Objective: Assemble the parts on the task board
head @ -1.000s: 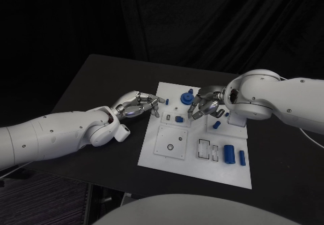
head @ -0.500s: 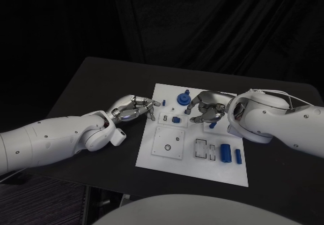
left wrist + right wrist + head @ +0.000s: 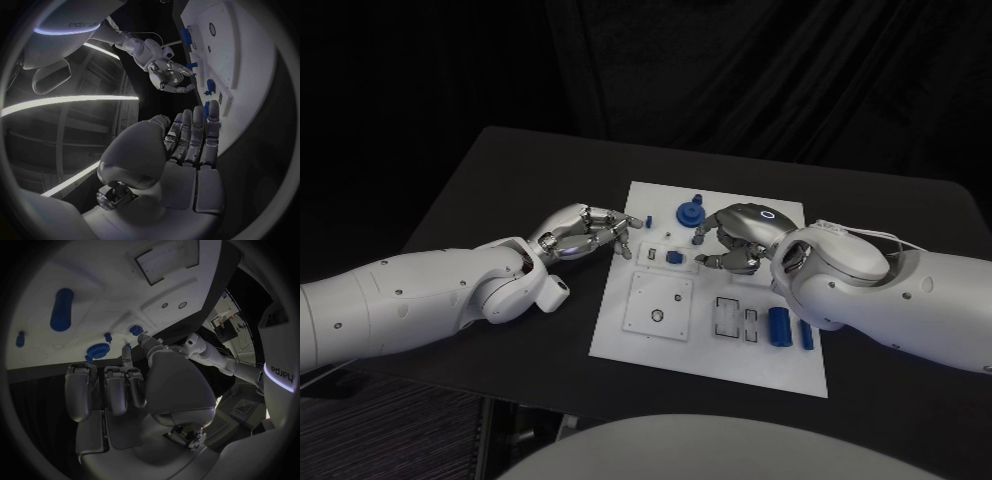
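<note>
White plastic makes up the task board (image 3: 668,345), which is laid near the middle of the black table (image 3: 502,180). Blue parts are spread over it: a round knob (image 3: 689,213) at the far edge, a small block (image 3: 675,257) just nearer, and two cylinders lying flat towards the near right side. The left hand (image 3: 589,230) is held at the board's left edge, with its fingers loosely curled and nothing seen between them; in the left wrist view its fingers (image 3: 194,135) are laid side by side, close to the board's rim. The right hand (image 3: 737,240) is poised over the far middle of the board, fingers bent downward beside the small block. Nothing is seen pinched there.
</note>
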Robot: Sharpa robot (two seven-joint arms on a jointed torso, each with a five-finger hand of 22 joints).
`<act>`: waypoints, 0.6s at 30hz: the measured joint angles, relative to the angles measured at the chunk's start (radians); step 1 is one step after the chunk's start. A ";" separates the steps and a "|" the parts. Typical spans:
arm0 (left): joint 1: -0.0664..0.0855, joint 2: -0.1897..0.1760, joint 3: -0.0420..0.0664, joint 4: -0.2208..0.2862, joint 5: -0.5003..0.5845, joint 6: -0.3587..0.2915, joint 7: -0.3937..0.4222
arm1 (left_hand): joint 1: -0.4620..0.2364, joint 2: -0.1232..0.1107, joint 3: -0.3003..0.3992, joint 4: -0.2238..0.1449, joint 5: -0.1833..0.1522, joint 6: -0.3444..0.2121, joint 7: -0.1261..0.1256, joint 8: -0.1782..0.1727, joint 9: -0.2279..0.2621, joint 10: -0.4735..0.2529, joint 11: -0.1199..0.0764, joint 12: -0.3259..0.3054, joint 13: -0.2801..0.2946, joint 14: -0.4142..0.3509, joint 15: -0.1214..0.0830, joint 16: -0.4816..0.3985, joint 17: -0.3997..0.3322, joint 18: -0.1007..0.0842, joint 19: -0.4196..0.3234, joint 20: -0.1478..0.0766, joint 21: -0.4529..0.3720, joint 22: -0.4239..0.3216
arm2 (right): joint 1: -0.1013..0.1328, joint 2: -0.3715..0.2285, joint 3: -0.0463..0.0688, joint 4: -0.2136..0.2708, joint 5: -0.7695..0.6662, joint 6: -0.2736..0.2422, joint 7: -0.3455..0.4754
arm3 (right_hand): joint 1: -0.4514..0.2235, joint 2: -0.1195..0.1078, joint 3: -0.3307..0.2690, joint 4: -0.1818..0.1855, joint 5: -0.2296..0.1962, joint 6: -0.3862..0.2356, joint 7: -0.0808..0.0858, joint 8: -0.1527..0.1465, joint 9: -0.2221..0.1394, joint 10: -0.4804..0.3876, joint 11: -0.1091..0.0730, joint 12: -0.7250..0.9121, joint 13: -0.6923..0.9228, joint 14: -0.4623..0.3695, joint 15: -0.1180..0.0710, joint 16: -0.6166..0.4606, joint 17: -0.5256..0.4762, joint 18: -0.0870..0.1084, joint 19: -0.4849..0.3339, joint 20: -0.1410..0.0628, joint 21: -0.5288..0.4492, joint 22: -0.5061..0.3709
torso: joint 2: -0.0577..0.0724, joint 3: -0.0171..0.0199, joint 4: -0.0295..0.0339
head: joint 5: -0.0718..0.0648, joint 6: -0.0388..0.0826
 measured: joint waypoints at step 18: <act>-0.001 0.002 0.000 0.000 0.000 0.000 0.000 | 0.000 0.000 0.000 0.000 -0.004 0.000 0.000 0.000 0.000 0.000 0.000 0.000 0.001 0.000 0.000 -0.004 0.001 0.000 0.000 0.000 0.000 0.000 | -0.046 0.086 0.001 -0.068 -0.059 -0.060 -0.006 | -0.005 -0.005 -0.004 0.012 -0.020 0.000 0.000 0.005 -0.046 -0.002 0.002 0.000 0.000 -0.002 0.002 0.000 0.000 -0.015 0.003 0.004 0.004 0.000 | 0.002 -0.0023 0.0011 | -0.016 0.000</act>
